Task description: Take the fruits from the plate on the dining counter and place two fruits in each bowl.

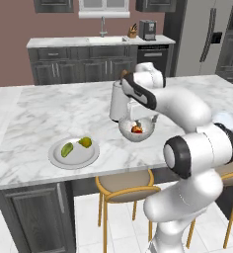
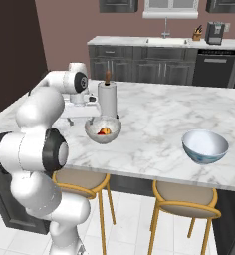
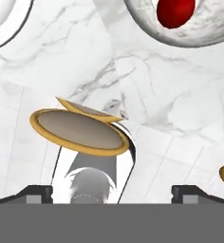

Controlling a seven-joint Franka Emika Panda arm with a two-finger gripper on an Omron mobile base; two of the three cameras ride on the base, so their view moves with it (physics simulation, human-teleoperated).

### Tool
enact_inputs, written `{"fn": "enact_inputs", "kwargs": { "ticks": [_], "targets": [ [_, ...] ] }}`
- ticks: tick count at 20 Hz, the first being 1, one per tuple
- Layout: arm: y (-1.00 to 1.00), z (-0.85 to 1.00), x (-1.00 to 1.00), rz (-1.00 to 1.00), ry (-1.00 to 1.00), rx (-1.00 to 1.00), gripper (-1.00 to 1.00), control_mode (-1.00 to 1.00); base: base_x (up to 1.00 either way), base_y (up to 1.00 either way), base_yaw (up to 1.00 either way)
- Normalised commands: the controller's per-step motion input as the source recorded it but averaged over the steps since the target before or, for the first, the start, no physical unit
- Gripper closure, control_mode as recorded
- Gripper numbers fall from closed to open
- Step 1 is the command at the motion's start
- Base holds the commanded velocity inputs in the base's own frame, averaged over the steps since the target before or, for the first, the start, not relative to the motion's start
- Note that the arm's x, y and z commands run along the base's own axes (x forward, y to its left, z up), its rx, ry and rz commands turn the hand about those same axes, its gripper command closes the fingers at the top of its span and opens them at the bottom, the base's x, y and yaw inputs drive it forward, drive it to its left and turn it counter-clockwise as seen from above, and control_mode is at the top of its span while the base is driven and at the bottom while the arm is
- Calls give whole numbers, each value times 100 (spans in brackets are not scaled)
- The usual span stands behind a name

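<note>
On the dining counter [image 1: 49,111] the plate [image 1: 74,157] holds the elongated green fruit [image 1: 66,149] and the yellow-green fruit [image 1: 85,142]. To its right, the speckled bowl [image 1: 136,132] contains the round red fruit [image 3: 176,12] and the orange-brown fruit [image 2: 105,131] side by side. The white bowl with a blue outside [image 2: 205,146] stands far right, nothing showing in it. My gripper [image 3: 112,192] hangs open above the counter between plate and speckled bowl, nothing between its fingers [image 3: 40,192]. In the hand view the plate's rim [image 3: 9,33] shows at the top left.
A paper towel roll [image 2: 107,97] stands upright just behind the speckled bowl. Stools with tan seats [image 1: 124,184] are tucked under the counter's near edge. The back counter with a sink [image 1: 101,40] and a fridge [image 1: 207,37] lie beyond.
</note>
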Motion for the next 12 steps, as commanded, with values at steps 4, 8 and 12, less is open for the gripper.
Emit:
{"fn": "enact_inputs", "kwargs": {
  "ticks": [4,8,12],
  "targets": [
    [23,52,0,0,-10,15,-100,-100,0,0,0],
    [34,24,0,0,-2,8,-100,-100,0,0,0],
    [76,-1,9,-1,20,-2,-100,-100,0,0,0]
  ]
}}
